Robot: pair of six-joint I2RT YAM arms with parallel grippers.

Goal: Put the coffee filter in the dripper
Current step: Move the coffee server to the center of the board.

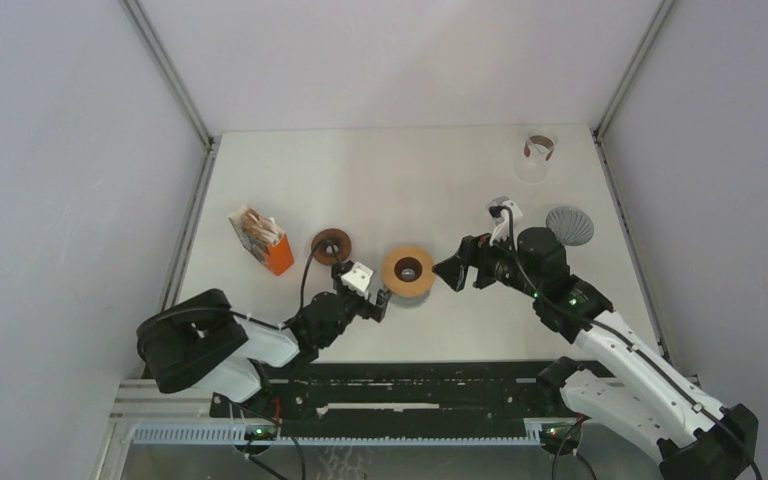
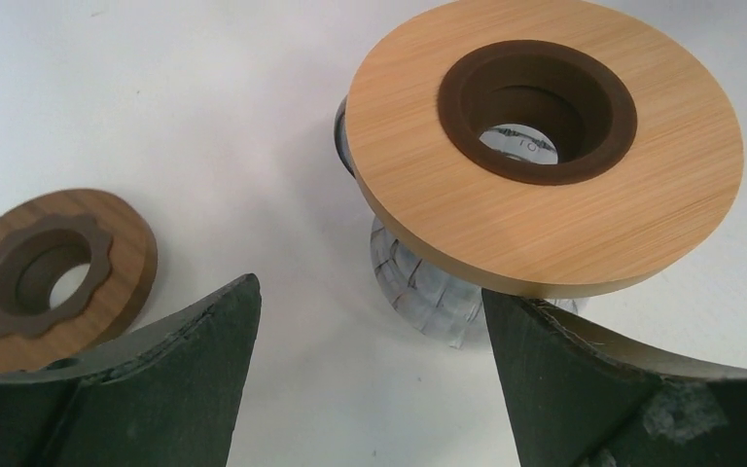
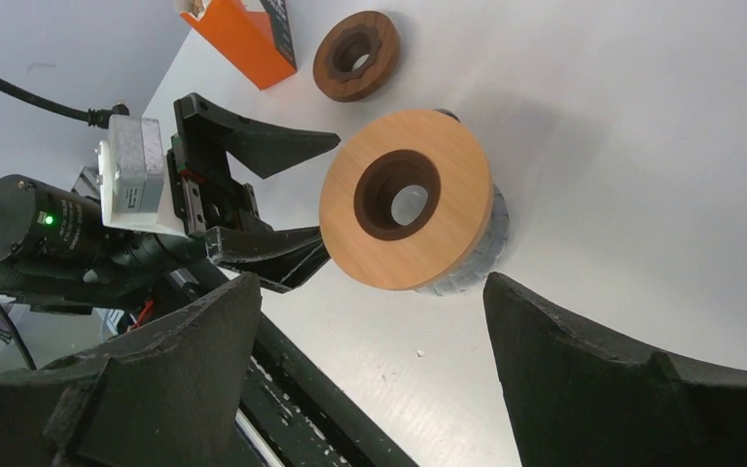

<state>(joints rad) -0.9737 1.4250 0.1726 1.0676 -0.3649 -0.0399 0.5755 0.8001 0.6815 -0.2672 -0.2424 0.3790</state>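
Left gripper and right gripper, jaws wide, flanked the wood-collared dripper on the worktop; an orange box held paper filters.

Covered and cropped
The wooden collar hid most of the dripper glass; the orange box ran off the right wrist view's top edge.

white-black arms, black cables, dark pincer fingers
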